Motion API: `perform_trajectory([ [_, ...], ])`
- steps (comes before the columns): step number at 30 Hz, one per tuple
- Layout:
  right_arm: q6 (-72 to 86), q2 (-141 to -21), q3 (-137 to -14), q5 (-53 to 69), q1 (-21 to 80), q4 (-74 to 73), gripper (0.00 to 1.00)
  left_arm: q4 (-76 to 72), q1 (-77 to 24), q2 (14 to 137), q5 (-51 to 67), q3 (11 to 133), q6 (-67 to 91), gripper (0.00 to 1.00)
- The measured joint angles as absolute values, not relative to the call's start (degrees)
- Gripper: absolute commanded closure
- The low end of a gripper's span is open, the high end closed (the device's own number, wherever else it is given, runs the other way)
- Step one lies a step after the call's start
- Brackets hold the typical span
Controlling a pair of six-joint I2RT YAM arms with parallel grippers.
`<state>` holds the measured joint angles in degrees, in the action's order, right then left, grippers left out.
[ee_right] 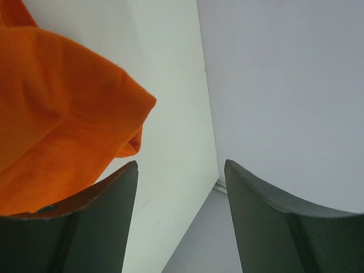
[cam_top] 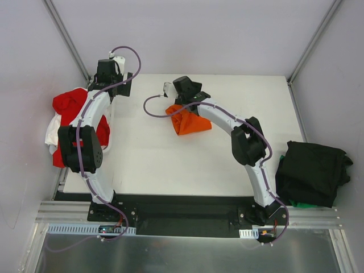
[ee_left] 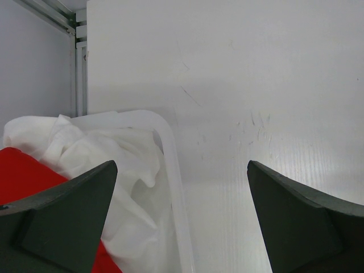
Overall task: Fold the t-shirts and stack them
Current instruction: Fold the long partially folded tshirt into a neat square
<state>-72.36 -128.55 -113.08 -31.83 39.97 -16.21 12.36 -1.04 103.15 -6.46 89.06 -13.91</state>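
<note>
A bright orange t-shirt (cam_top: 187, 120) lies crumpled on the white table, near the middle. My right gripper (cam_top: 190, 94) is just behind it, open and empty. In the right wrist view the orange t-shirt (ee_right: 57, 108) lies beside the left finger (ee_right: 96, 227), with nothing in the gripper (ee_right: 181, 216). Red (cam_top: 68, 102) and white (cam_top: 54, 131) t-shirts are heaped at the table's left edge. My left gripper (cam_top: 116, 85) is at the back left, open and empty. In the left wrist view the gripper (ee_left: 182, 216) hangs over the white t-shirt (ee_left: 114, 153) and the red one (ee_left: 23, 170). Black t-shirts (cam_top: 313, 170) are piled at the right.
The red and white shirts lie in a white bin whose rim (ee_left: 173, 170) runs between my left fingers. Something green (cam_top: 301, 203) shows under the black pile. Grey walls and metal frame rails (cam_top: 65, 34) close in the table on three sides.
</note>
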Motion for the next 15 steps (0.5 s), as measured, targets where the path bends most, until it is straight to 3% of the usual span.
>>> perform_trajectory([
  [15,-62.76,-120.2,-106.02,-25.5,42.63,-23.22,0.34,12.32,-1.04,102.72,-6.28,87.85,-13.89,0.01],
])
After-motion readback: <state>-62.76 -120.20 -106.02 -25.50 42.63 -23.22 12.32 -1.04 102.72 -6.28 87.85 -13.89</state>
